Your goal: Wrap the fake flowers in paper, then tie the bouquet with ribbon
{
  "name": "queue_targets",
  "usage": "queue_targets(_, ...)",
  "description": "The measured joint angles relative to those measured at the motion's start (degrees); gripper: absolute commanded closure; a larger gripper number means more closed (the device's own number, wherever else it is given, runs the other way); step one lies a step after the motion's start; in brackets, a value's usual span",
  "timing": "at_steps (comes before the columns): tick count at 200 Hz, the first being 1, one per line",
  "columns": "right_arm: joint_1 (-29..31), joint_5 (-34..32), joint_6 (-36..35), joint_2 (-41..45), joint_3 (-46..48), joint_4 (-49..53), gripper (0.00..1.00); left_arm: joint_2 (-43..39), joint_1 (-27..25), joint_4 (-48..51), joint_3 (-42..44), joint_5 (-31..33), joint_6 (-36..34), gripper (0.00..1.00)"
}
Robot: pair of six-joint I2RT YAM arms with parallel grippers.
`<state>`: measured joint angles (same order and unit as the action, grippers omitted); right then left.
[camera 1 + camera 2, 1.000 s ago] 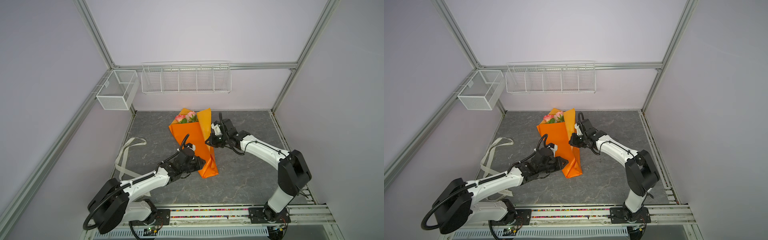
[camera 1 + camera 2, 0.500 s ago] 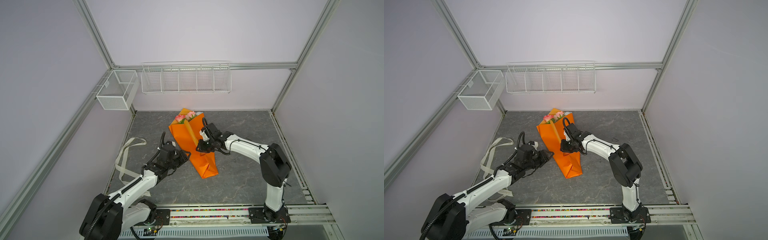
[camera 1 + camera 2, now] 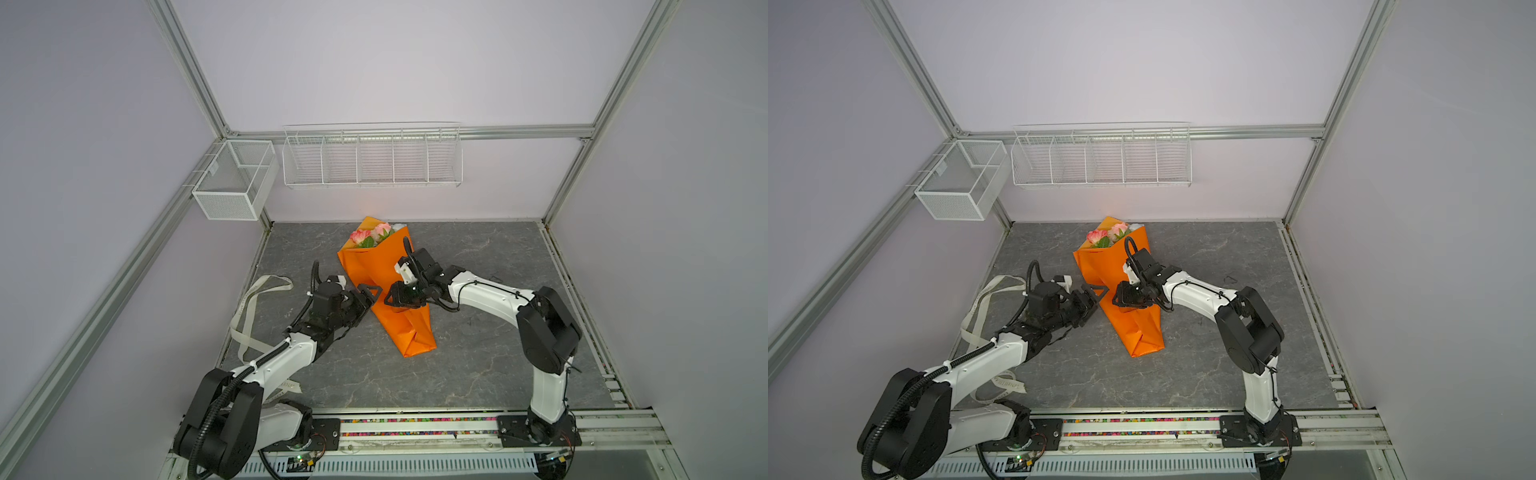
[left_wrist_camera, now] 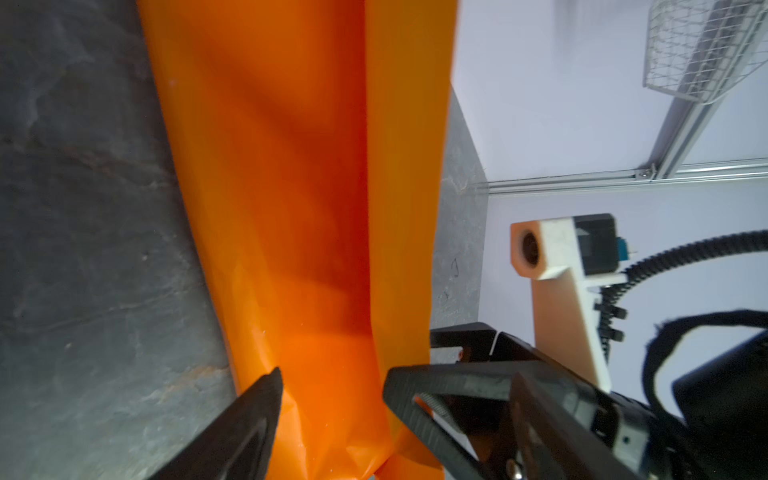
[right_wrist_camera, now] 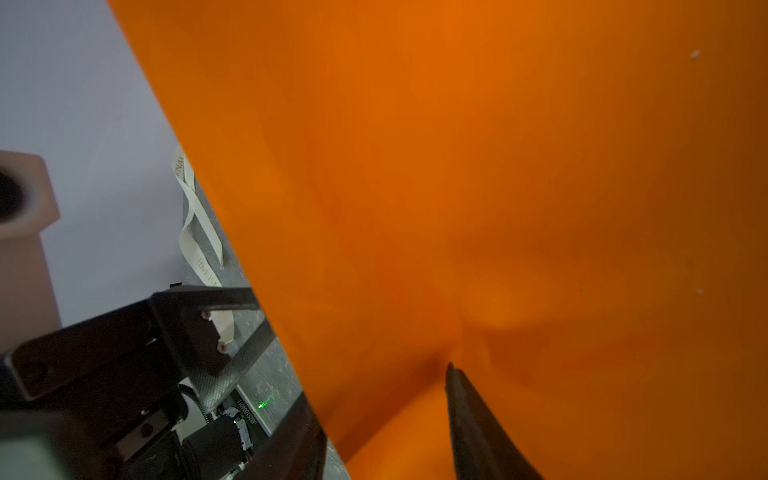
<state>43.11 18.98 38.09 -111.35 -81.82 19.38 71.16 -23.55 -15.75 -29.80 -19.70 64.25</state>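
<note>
Straddling the orange bouquet (image 3: 374,266) mid-frame on the grey worktop (image 3: 478,353), from opposite sides: left gripper (image 3: 372,299) spread wide, right gripper (image 3: 388,300) half spread, both near its middle.

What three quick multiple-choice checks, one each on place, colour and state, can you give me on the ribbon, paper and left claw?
1. Where is the ribbon relative to the bouquet?
A) tied around it
B) on the table, to its left
C) draped on top of it

2. What colour is the paper?
A) orange
B) blue
C) green

3. What is the left claw doing?
A) shut on the ribbon
B) shut on the paper
C) open

Key: B, it lies loose on the table in both top views; A, orange in every view; C, its jaws stand apart either side of the paper.
</note>
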Motion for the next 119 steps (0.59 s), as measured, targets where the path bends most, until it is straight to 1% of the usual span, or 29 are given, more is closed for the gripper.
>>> queue_targets(26,0.0,0.8,0.1,-0.2,1.2,-1.6,0.51,2.3,1.4,-0.7,-2.0,0.1,0.4,0.10)
queue_targets(53,0.0,1.7,0.2,-0.2,2.3,-3.1,0.50,10.5,4.1,-3.0,-5.9,-2.0,1.7,0.17)
queue_targets(70,0.0,2.5,0.5,-0.2,2.8,-4.3,0.49,16.5,4.9,-5.8,-7.6,-3.7,3.4,0.32)
queue_targets(74,0.0,2.8,0.5,-0.2,2.9,-4.7,0.47,17.8,5.0,-6.4,-8.0,-4.4,3.5,0.36)
queue_targets(77,0.0,3.0,0.6,-0.2,3.0,-4.8,0.46,18.9,5.1,-7.0,-8.3,-4.6,4.1,0.40)
queue_targets(85,0.0,3.5,0.8,-0.2,3.3,-5.5,0.44,21.5,5.2,-8.5,-8.9,-5.6,4.5,0.53)
queue_targets(96,-0.2,4.0,0.9,0.2,3.9,-6.4,0.42,24.6,5.5,-10.6,-9.4,-6.7,5.8,0.64)
queue_targets(108,-0.4,4.7,0.9,1.5,5.5,-7.0,0.39,26.6,5.9,-11.5,-9.6,-7.8,6.2,0.78)
queue_targets(119,-0.8,5.2,0.9,3.8,7.6,-7.5,0.39,27.3,6.6,-11.0,-10.0,-8.1,5.7,0.86)
